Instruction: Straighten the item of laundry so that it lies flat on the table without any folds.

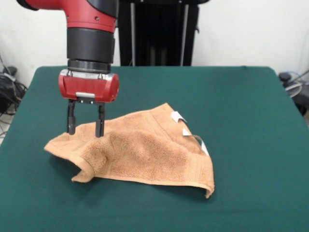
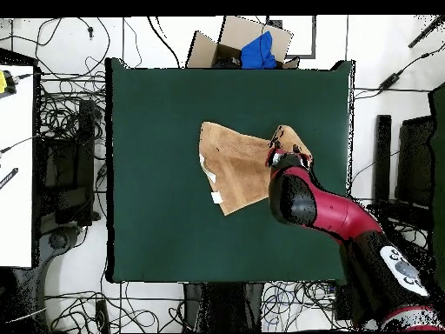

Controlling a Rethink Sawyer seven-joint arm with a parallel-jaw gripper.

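The orange-tan towel (image 1: 145, 152) lies rumpled on the green table (image 1: 241, 106), left of the middle in the front view. Its left end is bunched and its lower left corner is curled under. Small white tags (image 1: 177, 116) stick out at its right edge. My gripper (image 1: 85, 131) points down at a slant over the towel's far left edge. Its two fingers (image 1: 71, 123) stand apart, with their tips at the cloth's edge. In the overhead view the towel (image 2: 235, 165) lies right of the table's middle (image 2: 156, 217), and my arm (image 2: 300, 196) covers the towel's right end and the gripper.
The black pedestal (image 1: 157, 31) stands at the table's far side. In the overhead view a cardboard box with a blue thing in it (image 2: 252, 43) sits beyond the top edge. Cables lie on the floor all round. A white bench (image 2: 16, 165) stands at the left.
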